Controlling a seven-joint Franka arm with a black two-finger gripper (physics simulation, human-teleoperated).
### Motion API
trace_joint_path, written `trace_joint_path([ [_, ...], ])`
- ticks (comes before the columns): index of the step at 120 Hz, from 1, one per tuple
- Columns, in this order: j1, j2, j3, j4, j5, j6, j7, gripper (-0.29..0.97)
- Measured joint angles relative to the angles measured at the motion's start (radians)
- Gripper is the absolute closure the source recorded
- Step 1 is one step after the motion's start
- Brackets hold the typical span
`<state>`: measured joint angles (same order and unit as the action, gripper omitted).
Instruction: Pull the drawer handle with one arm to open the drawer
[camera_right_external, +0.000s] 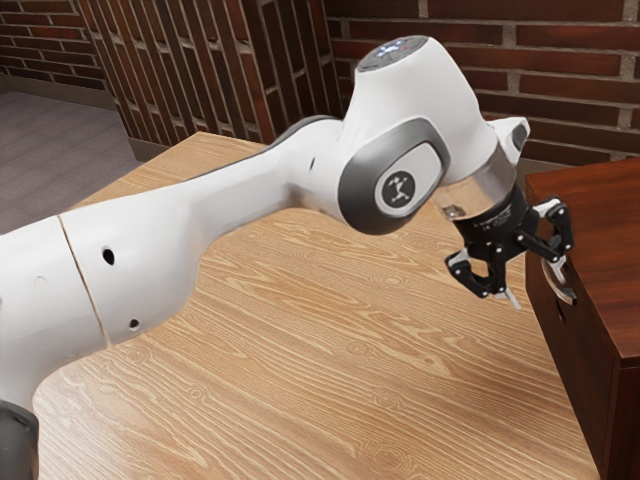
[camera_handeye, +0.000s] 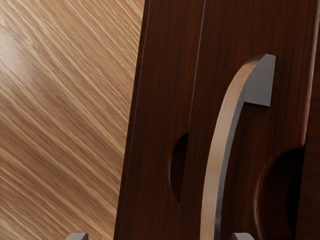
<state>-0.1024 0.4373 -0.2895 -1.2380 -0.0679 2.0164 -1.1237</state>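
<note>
**Mia:** Where is the drawer (camera_handeye: 280, 30)?

**Ben:** It is in the dark brown cabinet (camera_right_external: 600, 230). The cabinet sits on the wooden table (camera_right_external: 300, 380), at the exterior view's right. The drawer faces the arm (camera_right_external: 250, 220).

**Mia:** And the handle (camera_handeye: 225, 140)?

**Ben:** It is a grey, bent bar on the front of the cabinet, near the top corner. Its top end is fixed to the brown wood. The middle bows out from the wood.

**Mia:** Where is the gripper (camera_right_external: 530, 278)?

**Ben:** Right at the front of the cabinet, just under its top edge. It points at the handle.

**Mia:** Are the fingers (camera_right_external: 480, 275) holding it?

**Ben:** No. They are spread wide. In the wrist view two grey fingertips (camera_handeye: 77, 236) peek in. The handle goes down between them. It is very near one tip, and the other tip is far off, out past the cabinet's edge over the table. I see no squeeze from both sides.

**Mia:** Is the drawer pulled out?

**Ben:** I cannot tell.

**Mia:** What are the dark round spots by the handle?

**Ben:** Two hollows (camera_handeye: 179, 165) in the cabinet's front, one on each side of the bar.

**Mia:** What is behind the cabinet?

**Ben:** A red brick wall (camera_right_external: 500, 60).
</note>
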Motion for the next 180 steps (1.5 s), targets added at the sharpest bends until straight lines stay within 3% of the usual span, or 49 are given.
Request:
trace_joint_path([
  [98,0.012,-0.032,0.018,-0.035,-0.005,-0.041,0.019,0.35],
  [166,0.016,-0.180,0.080,-0.221,-0.038,-0.051,0.057,0.35],
  [180,0.015,-0.238,0.120,-0.288,-0.071,-0.048,0.070,0.35],
])
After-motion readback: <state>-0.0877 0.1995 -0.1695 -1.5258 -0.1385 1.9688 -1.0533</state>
